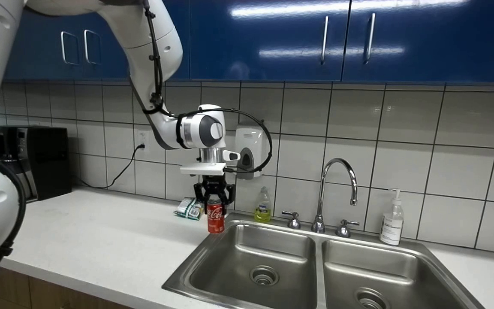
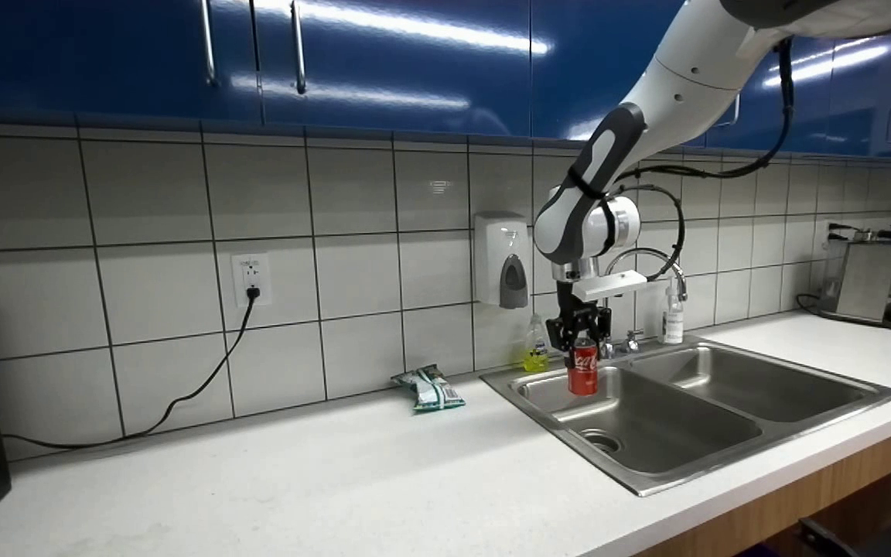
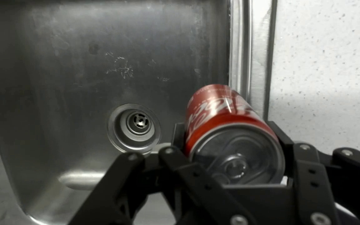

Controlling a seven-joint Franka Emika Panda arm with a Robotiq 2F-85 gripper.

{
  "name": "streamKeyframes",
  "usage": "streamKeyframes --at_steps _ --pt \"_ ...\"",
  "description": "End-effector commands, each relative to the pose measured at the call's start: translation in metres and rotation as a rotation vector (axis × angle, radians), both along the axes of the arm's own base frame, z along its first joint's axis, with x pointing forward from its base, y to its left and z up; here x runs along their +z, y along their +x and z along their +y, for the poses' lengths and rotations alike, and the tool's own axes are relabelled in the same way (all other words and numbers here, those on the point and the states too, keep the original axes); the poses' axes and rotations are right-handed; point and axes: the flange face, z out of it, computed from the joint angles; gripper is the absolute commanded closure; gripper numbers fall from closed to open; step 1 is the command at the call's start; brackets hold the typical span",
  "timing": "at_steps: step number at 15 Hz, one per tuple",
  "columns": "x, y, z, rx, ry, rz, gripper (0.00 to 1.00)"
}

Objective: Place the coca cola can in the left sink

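The coca cola can (image 1: 215, 222) is a small red can with a silvery top, and it also shows in an exterior view (image 2: 582, 377). My gripper (image 1: 215, 203) points down and is shut on the can's upper part. In the wrist view the fingers (image 3: 231, 140) press on both sides of the can (image 3: 216, 107), lid towards the camera. The can hangs upright above the edge of the left sink (image 1: 290, 274), near its back outer corner. The left sink's steel floor (image 3: 73, 81) and round drain show beside the can in the wrist view. The can's exact height above the rim is unclear.
The right basin (image 1: 371, 264) lies beyond the divider. A tall faucet (image 1: 322, 189), a yellow dish soap bottle (image 1: 263, 209) and a pump bottle (image 1: 392, 225) stand along the back. A teal-and-white packet (image 2: 434, 389) lies on the counter. A wall dispenser (image 2: 501, 259) hangs behind the gripper.
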Motion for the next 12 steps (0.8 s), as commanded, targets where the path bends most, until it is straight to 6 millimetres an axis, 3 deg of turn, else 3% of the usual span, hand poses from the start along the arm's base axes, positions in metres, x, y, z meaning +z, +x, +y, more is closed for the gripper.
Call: streamKeyframes --at_steps 1,6,12 --pt "0.010 -0.013 -0.024 -0.064 0.007 -0.033 0.62" --pt "-0.008 -0.014 -0.048 -0.109 0.005 -0.051 0.62" --pt "-0.053 -0.015 -0.078 -0.148 -0.015 -0.074 0.62"
